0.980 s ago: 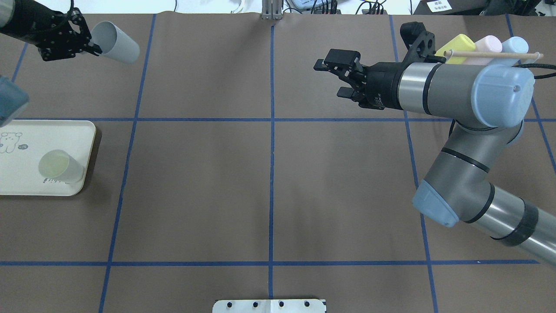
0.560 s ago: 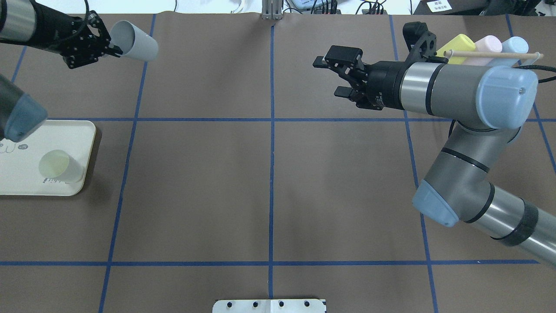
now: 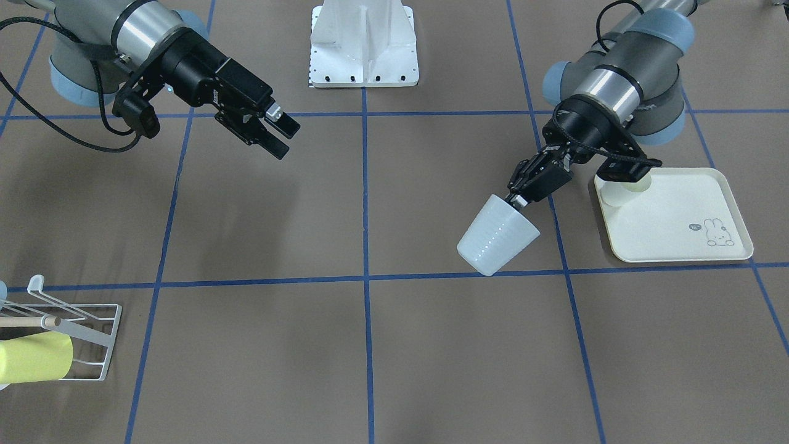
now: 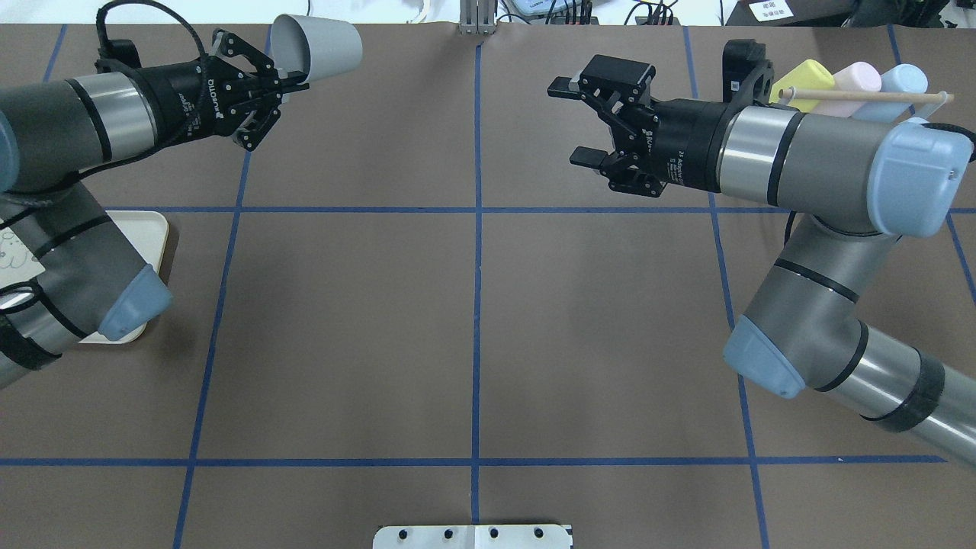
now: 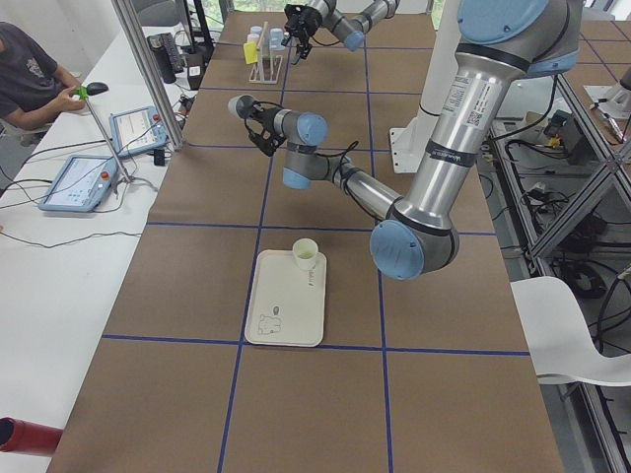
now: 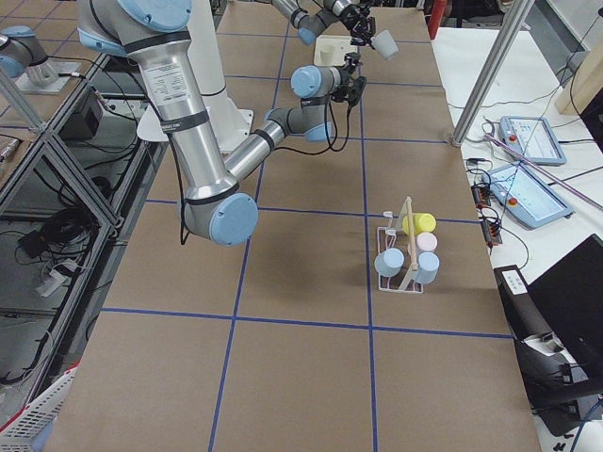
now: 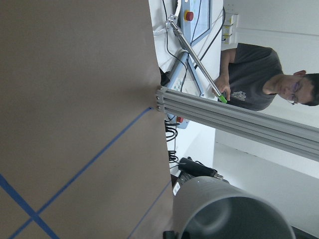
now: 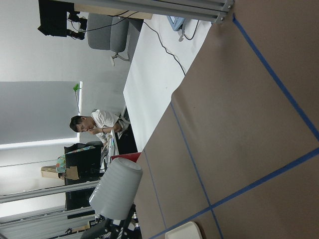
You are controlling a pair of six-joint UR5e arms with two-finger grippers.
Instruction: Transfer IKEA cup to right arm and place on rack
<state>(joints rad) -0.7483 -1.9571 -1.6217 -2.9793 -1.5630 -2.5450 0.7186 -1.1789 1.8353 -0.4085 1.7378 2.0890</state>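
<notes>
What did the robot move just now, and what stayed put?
The left gripper, still shut on the white cup, carried it rightward in the overhead view, along the far edge toward the table's middle. The right gripper stayed open, nearly where it was, and the rack did not move.

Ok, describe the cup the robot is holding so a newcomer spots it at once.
Follow the left arm over the brown table. Its pincer pinches the rim of a pale grey cup, held sideways in the air. All other cups sit on the tray or rack.
</notes>
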